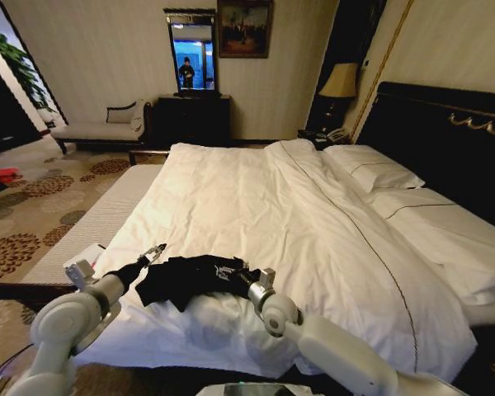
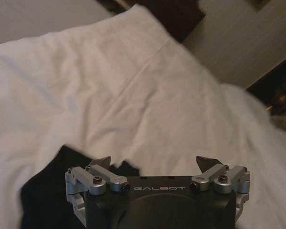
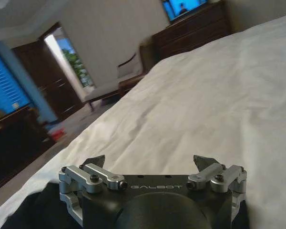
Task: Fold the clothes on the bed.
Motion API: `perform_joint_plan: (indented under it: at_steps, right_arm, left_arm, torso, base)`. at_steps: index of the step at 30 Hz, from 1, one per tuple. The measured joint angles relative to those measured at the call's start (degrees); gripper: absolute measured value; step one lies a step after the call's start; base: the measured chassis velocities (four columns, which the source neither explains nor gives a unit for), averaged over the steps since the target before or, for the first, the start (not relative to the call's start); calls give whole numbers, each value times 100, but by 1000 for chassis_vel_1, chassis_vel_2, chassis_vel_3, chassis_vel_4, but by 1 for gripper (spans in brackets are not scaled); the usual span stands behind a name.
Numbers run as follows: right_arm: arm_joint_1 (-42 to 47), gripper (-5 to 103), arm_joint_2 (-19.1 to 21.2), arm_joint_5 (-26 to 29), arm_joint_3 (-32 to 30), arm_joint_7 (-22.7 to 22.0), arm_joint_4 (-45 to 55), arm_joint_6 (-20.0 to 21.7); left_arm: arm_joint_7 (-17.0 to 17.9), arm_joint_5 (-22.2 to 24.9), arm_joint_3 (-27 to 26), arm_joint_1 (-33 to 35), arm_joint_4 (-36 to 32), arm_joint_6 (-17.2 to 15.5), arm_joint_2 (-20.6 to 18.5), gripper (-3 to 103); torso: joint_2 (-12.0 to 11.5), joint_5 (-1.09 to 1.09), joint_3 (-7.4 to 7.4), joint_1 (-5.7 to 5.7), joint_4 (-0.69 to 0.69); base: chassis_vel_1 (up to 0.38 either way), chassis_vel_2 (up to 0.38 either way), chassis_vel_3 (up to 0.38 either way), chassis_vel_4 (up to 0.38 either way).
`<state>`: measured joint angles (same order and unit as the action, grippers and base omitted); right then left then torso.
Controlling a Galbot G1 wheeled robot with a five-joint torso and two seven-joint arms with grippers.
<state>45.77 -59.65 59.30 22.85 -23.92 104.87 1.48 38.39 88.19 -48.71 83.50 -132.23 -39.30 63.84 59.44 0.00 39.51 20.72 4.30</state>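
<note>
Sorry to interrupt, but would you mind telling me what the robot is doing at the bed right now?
The robot is working on a black T-shirt that lies crumpled near the foot edge of the bed, on the white duvet. The left gripper is at the shirt's left edge and the right gripper at its right side, one arm on each side of the garment. Both wrist views show the fingers spread open, so neither has hold of the fabric. The shirt is not folded yet.

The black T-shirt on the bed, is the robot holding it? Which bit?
No. Both pincers are open with nothing between the fingers: the left pincer at the black T-shirt's left edge, the right pincer at its right.
</note>
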Motion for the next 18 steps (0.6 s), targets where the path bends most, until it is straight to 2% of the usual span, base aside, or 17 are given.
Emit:
perform_joint_plan:
  at_steps: [5,7,8,9,11,15,16,18]
  right_arm:
    - [-80,100,-46,102,-295,-361,-119,-36]
    - [-24,100,-8,112,-476,-459,-125,-76]
    - [-24,100,-8,112,-476,-459,-125,-76]
    - [26,100,30,112,-574,-482,-118,-82]
    - [121,100,107,116,-749,-498,-55,-83]
    - [230,100,214,129,-918,-505,44,-82]
    - [285,100,282,133,-995,-505,97,-81]
    - [336,100,346,133,-1048,-505,139,-80]
  left_arm:
    - [13,-427,368,227,-136,-80,-138,100]
    - [-157,-861,697,233,-50,-66,-192,100]
    - [-157,-861,697,233,-50,-66,-192,100]
    - [-245,-1084,927,201,101,-46,-197,100]
    - [-322,-1322,1280,84,490,-30,-111,100]
    - [-359,-1500,1505,-67,919,-33,175,100]
    - [-449,-1687,1558,-124,1109,-13,349,100]
    - [-558,-1859,1568,-162,1248,30,457,100]
  torso:
    - [0,0,0,0,2]
    - [0,2,0,0,4]
    - [0,2,0,0,4]
    - [0,1,0,0,3]
    - [0,0,0,0,4]
    - [0,0,-1,0,3]
    - [0,-1,0,0,2]
    - [0,-1,0,0,2]
  base:
    - [0,0,0,0]
    - [0,0,0,0]
    - [0,0,0,0]
    - [0,0,0,0]
    - [0,0,0,0]
    - [0,0,0,0]
    - [0,0,0,0]
    - [0,0,0,0]
